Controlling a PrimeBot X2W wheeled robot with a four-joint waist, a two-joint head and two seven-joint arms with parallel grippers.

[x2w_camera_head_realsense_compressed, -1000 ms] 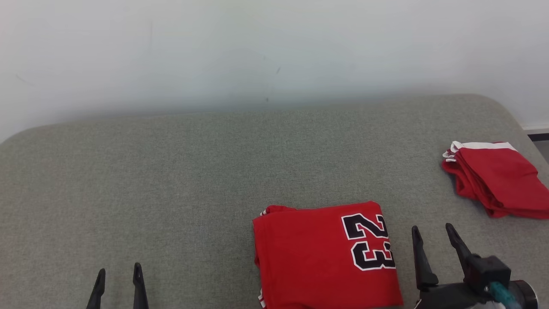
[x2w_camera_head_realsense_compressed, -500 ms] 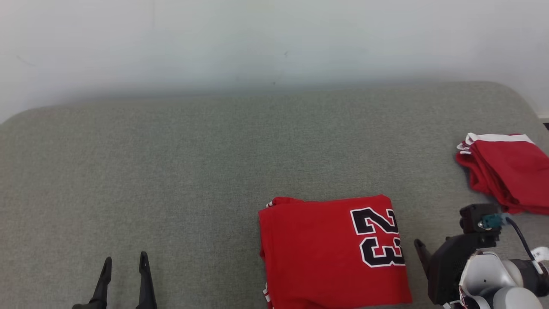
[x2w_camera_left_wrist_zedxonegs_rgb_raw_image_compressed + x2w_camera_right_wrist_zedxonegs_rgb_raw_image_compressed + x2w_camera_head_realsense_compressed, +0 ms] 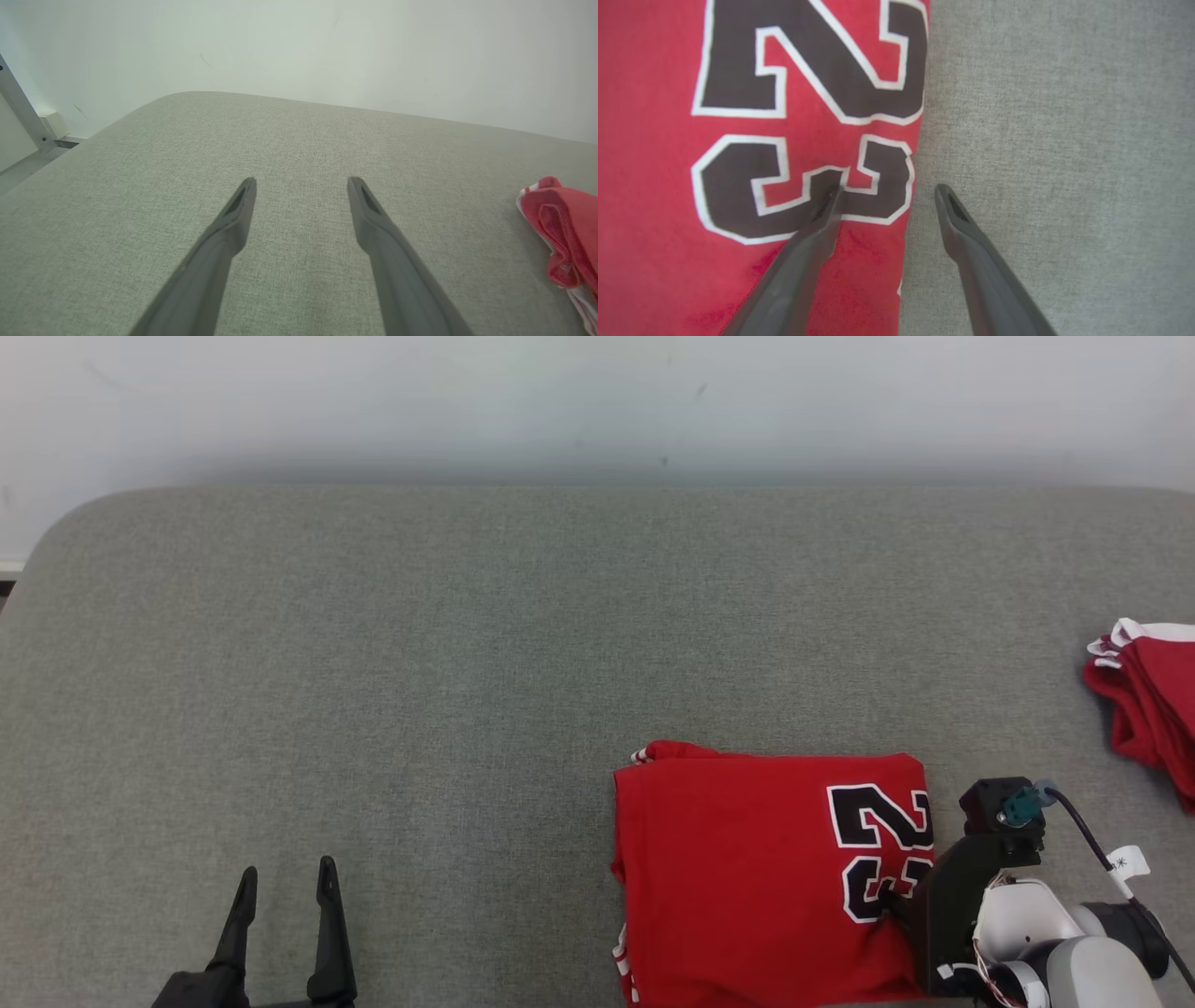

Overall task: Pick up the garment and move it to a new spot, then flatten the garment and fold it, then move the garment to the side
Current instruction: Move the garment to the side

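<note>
The garment [image 3: 747, 868] is a red jersey, folded into a flat rectangle with a black "23" on it, lying near the front of the grey padded surface [image 3: 420, 663]. My right gripper [image 3: 901, 905] points down over the jersey's right edge. In the right wrist view this gripper [image 3: 889, 189] is open: one finger is over the "3" of the garment [image 3: 752, 93] and the other over bare padding. Far to the left my left gripper [image 3: 287, 870] is open, nothing between its fingers [image 3: 302, 179]. A red fold of cloth [image 3: 560, 233] shows to its right.
A second folded red garment with white trim [image 3: 1153, 691] lies at the right edge of the surface. A white wall [image 3: 597, 401] rises behind the padded surface, whose rounded left corner [image 3: 56, 532] drops off to the floor.
The camera has shifted, so everything sits further right in the picture. My right gripper has tipped from pointing forward beside the jersey to pointing down over its right edge. The left gripper stays open.
</note>
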